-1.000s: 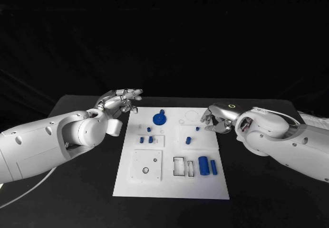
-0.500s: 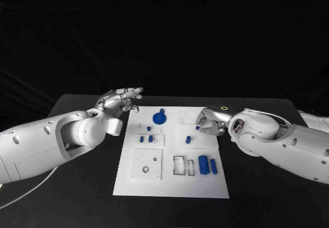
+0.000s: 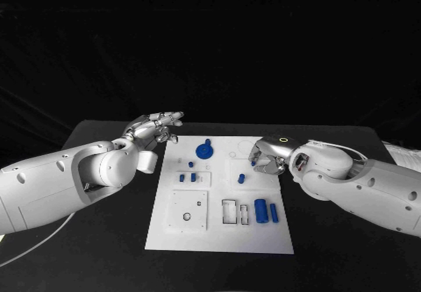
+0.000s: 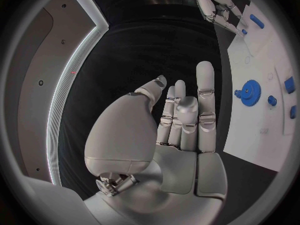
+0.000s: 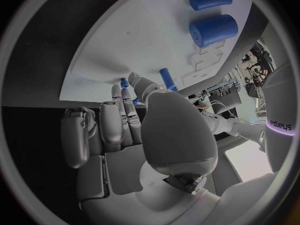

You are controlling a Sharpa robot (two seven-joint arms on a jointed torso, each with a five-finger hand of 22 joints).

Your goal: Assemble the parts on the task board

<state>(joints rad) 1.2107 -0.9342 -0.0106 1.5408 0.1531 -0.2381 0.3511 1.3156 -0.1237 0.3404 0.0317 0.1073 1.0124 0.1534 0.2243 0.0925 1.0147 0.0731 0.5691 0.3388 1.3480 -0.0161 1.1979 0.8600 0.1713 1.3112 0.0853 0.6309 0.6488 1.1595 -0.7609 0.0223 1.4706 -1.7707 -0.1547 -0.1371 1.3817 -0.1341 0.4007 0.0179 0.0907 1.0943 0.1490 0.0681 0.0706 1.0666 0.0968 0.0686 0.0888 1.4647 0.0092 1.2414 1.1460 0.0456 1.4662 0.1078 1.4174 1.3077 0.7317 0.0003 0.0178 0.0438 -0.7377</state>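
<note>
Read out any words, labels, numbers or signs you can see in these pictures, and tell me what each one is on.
"sharpa": lettering on the white robot body beside a purple light strip, seen upside down in the right wrist view.
No print can be made out on the task board, the blue parts, the left hand or the right hand.

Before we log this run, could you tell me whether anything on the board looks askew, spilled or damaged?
Nothing stands out. The white task board lies flat on the black table; the blue gear and two loose blue cylinders rest on it, unbroken. The right hand hovers over the board's far side.
</note>
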